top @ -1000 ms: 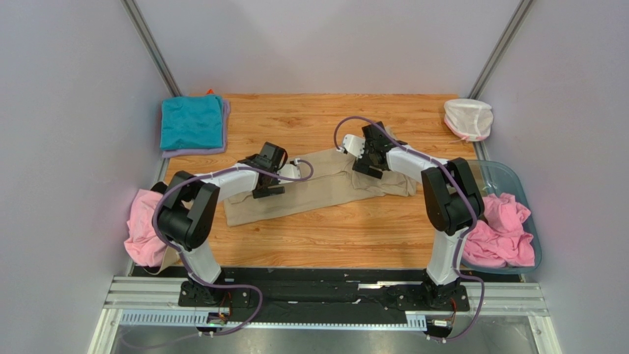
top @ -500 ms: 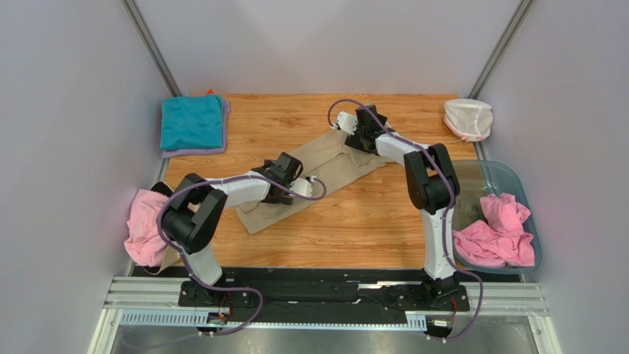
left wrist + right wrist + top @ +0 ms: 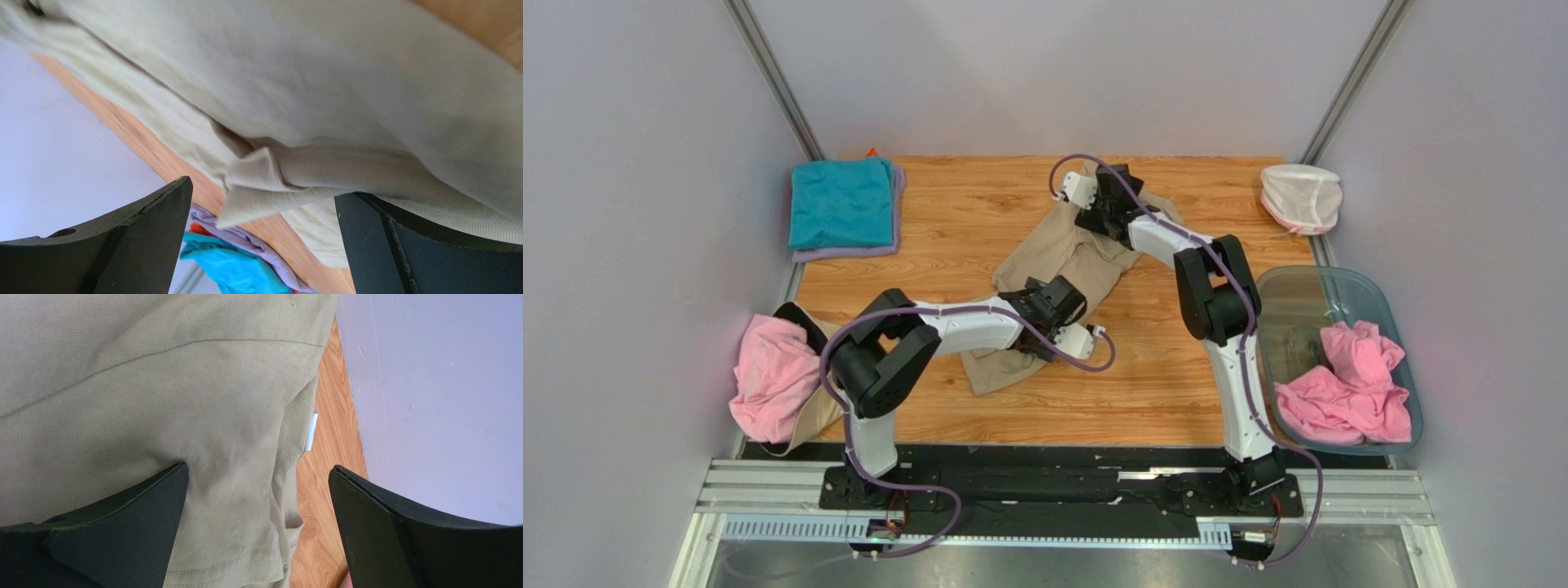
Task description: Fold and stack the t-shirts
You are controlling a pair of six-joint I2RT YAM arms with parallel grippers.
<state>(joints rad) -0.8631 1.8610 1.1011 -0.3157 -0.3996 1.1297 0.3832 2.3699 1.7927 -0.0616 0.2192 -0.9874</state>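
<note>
A tan-beige t-shirt (image 3: 1057, 257) lies as a long folded strip, diagonally from the near middle to the back middle of the wooden table (image 3: 928, 202). My left gripper (image 3: 1053, 321) is low over its near end. In the left wrist view its jaws stand wide apart (image 3: 263, 190), with a bunched fold of the tan cloth (image 3: 319, 92) between them. My right gripper (image 3: 1116, 221) is over the far end, open (image 3: 258, 468), above the hemmed edge of the shirt (image 3: 153, 404). A folded teal t-shirt (image 3: 842, 202) lies on a lilac one (image 3: 844, 252) at the back left.
A pink t-shirt (image 3: 768, 374) lies in a tan-and-black basket at the left table edge. A clear bluish tub (image 3: 1369, 300) at the right holds more pink shirts (image 3: 1351, 386). A white net pouch (image 3: 1301, 196) sits at the back right. Walls close in the left, right and back.
The tan shirt has swung from lying across the table to lying diagonally. My left gripper moved right and nearer with its end. My right gripper moved left and farther back.
</note>
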